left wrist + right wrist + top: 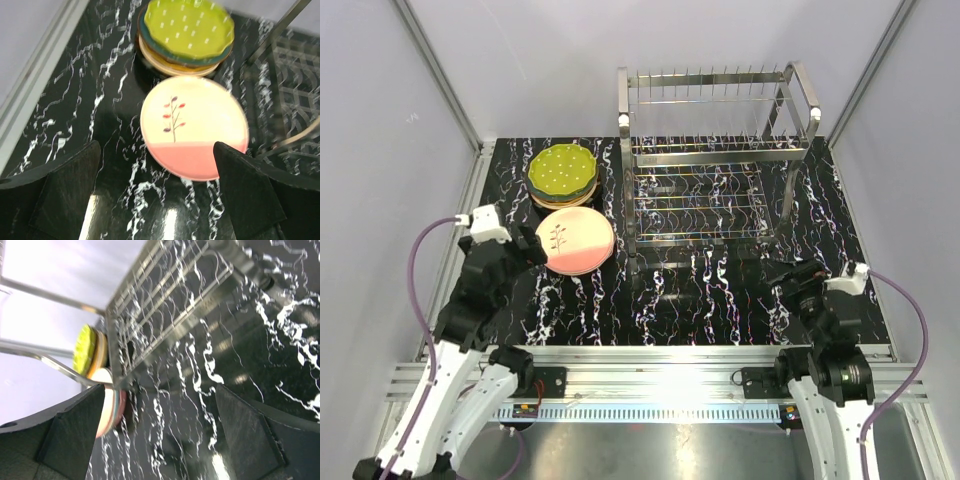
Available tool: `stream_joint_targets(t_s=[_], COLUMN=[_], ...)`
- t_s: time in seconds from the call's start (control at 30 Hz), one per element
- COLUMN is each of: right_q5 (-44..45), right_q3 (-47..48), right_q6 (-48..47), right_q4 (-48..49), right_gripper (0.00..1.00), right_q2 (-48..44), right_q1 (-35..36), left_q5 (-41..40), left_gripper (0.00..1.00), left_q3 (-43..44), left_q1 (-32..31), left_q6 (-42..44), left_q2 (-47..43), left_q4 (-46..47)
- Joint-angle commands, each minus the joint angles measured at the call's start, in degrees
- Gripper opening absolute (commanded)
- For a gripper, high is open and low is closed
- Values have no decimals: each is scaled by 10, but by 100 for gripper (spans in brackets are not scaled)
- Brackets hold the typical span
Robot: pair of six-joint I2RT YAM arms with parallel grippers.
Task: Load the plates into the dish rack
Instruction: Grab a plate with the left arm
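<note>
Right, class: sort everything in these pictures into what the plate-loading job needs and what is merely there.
Job: plate stack topped by a pink and cream plate; plate stack topped by a green dotted plate; dish rack.
Merely there: black marbled tabletop; purple cables; aluminium base rail.

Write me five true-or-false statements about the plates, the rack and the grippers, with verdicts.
1. The rack holds no plates. True.
2. The pink and cream plate sits on top of the green dotted plate. False: it lies on top of a second stack, nearer the arms.
3. A green dotted plate tops a stack. True.
4. The left gripper is shut on a plate. False: it is open and empty.
5. The right gripper is open. True.
</note>
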Motion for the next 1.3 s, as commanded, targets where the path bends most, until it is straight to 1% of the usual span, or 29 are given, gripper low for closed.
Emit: stream_joint_targets(t_s=[0.0,0.1,0.17,0.27,0.37,0.43,0.47,0.57,0.67,0.8,0.83,0.87,0.9,0.93,1.0,1.03,1.07,1.13,1.27], right_q5=[-42,-30,-20,-18,-18,-19,-2,2,2,4,5,5,7,8,5,3,3,5,10], right_q3=[39,51,48,26,7,3,3,8,17,16,13,11,11,11,13,15,17,15,9], right_q6=[-36,-51,-51,-39,-28,-26,-26,-34,-53,-59,-59,-59,-59,-59,-62,-63,-64,-64,-62], right_q4=[4,-11,-16,-15,-6,0,5,11,12,16,17,19,21,21,20,19,19,20,23], right_gripper=[100,100,100,100,100,100,100,100,100,100,100,100,100,100,100,100,100,100,100], right_q2=[49,58,53,25,-19,-31,-35,-31,-12,9,12,14,16,16,18,16,14,11,8], right_q1=[-1,-2,-1,-1,-1,-1,-1,-1,-1,-1,-1,-1,-1,-1,-1,-1,-1,-1,-2], left_q5=[-11,-5,-15,-22,-20,-18,-2,47,59,97,105,122,130,136,147,154,173,184,190], left_gripper=[99,99,96,94,93,92,91,91,91,90,82,77,74,67,60,53,51,49,51], left_q3=[11,12,14,19,28,35,40,48,44,48,48,48,50,51,49,47,41,27,29], left_q1=[-1,0,0,0,0,8,15,56,73,97,100,103,109,112,128,134,147,154,166], left_q6=[-7,-12,-18,-30,-48,-61,-67,-98,-121,-133,-135,-137,-142,-144,-158,-165,-173,-181,-194], left_q2=[59,89,101,137,185,228,242,286,299,338,347,355,370,379,401,405,406,404,407], left_q4=[-9,-11,-16,-22,-28,-30,-37,-39,-32,-18,-14,-4,1,4,5,6,17,31,37])
